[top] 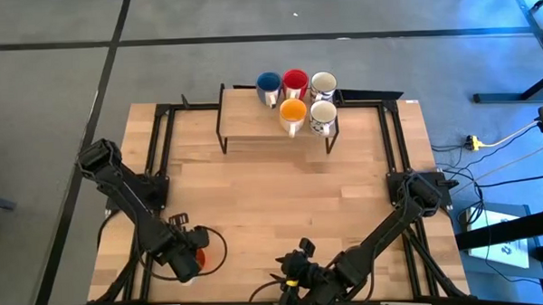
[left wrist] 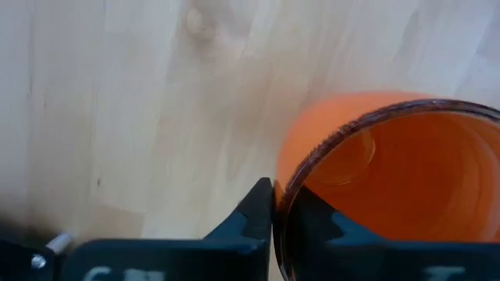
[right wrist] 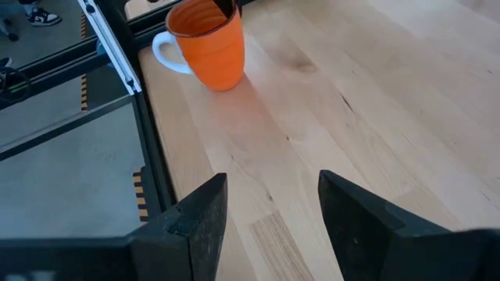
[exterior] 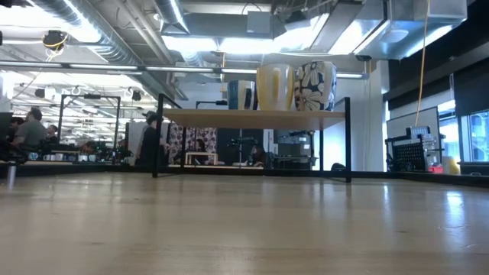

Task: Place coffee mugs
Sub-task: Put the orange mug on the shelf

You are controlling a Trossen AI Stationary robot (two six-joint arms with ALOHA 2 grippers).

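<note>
An orange mug (top: 199,257) (right wrist: 209,45) with a white handle stands upright near the table's near-left corner. My left gripper (top: 190,260) (left wrist: 280,197) is over it, shut on its rim. Five other mugs stand on a raised wooden shelf (top: 250,119) at the far edge. Blue (top: 268,84), red (top: 294,81) and white (top: 322,84) are at the back. Yellow-orange (top: 293,111) and a white one with dark print (top: 323,116) are in front. My right gripper (top: 295,266) (right wrist: 273,207) waits open at the near edge, right of the orange mug. My left gripper holds the orange mug by its rim (left wrist: 291,181), one finger (left wrist: 258,204) outside the wall and the other (left wrist: 316,220) inside the cup. The fingers come from above, pointing down. The mug is upright, and its base seems to rest on the table (right wrist: 234,87).
The shelf stands on black legs (exterior: 349,137) with room beneath it. Black frame rails (top: 163,147) run along the table's left and right sides. Bare wood (top: 282,197) lies between the shelf and both grippers. People sit in the room behind (exterior: 30,130).
</note>
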